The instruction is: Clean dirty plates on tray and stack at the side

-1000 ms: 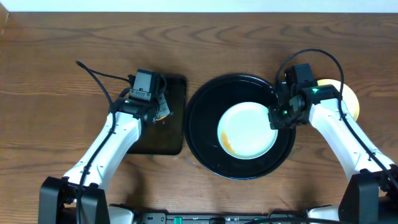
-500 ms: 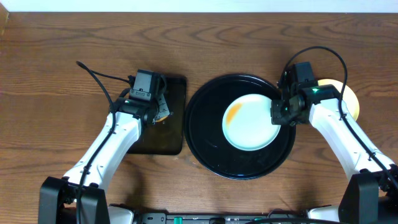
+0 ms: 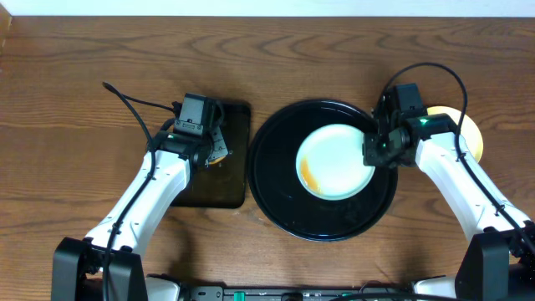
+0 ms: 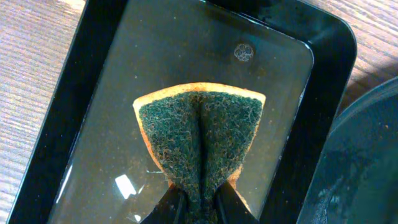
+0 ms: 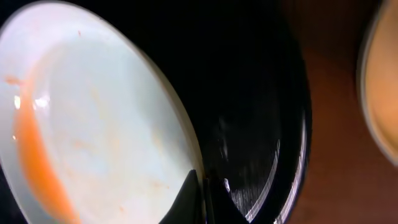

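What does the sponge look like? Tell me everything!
The sponge is yellow-orange with a rough dark green scrubbing face. The left gripper pinches it in its jaws, so it folds down the middle like a fan. It hangs over the small black rectangular tray, which looks wet. Whether it touches the tray is unclear.

A small black rectangular tray is lying on the brown wooden desk, its bottom glistening. A folded green-and-yellow sponge is showing over its middle.

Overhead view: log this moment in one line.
left gripper shut on green-yellow sponge over rectangular black tray | right gripper shut on smeared pale mint plate in round black tray
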Controlling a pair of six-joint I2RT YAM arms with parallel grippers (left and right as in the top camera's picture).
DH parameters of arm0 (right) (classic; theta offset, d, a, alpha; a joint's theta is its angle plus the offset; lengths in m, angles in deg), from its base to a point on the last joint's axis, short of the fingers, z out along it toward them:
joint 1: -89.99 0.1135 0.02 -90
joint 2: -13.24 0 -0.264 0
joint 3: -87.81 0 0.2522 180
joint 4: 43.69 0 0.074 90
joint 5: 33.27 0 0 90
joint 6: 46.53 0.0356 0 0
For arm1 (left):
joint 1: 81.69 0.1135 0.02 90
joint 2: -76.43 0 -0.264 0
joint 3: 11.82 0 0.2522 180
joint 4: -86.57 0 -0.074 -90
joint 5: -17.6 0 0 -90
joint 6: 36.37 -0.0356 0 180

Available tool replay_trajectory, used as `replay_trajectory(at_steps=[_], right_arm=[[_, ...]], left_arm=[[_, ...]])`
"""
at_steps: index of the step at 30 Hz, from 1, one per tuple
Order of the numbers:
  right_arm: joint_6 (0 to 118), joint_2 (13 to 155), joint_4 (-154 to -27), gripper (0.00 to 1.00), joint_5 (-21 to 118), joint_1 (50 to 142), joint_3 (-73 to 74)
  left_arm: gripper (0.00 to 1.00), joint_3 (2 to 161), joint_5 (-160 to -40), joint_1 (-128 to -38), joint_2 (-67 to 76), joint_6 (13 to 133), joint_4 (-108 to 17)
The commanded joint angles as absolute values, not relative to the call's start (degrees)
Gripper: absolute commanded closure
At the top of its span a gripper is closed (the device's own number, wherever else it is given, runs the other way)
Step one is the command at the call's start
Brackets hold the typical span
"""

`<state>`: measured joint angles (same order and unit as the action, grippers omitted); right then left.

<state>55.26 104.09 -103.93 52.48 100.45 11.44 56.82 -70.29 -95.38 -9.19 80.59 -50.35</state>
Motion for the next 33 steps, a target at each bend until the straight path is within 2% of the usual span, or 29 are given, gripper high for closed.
replay_trajectory(at_steps=[1,14,26,33], right_arm=[[56.3,104.0,-102.0,0.99,51.1,100.2,11.1],[56.1,104.0,-114.4,0.99,50.5,100.2,11.1],[56.1,104.0,-98.5,0.99,50.7,100.1,11.1],[55.0,104.0,-102.8,0.99,50.7,100.2,11.1]], left_arm=[[0.86,56.3,-69.3,-95.3,-9.6,80.2,-50.3],[0.86,56.3,-69.3,-95.3,-9.6,80.2,-50.3],[0.86,56.3,-69.3,-95.3,-9.6,80.3,-50.1],[0.86,56.3,-69.3,-95.3,-9.6,80.2,-50.1]])
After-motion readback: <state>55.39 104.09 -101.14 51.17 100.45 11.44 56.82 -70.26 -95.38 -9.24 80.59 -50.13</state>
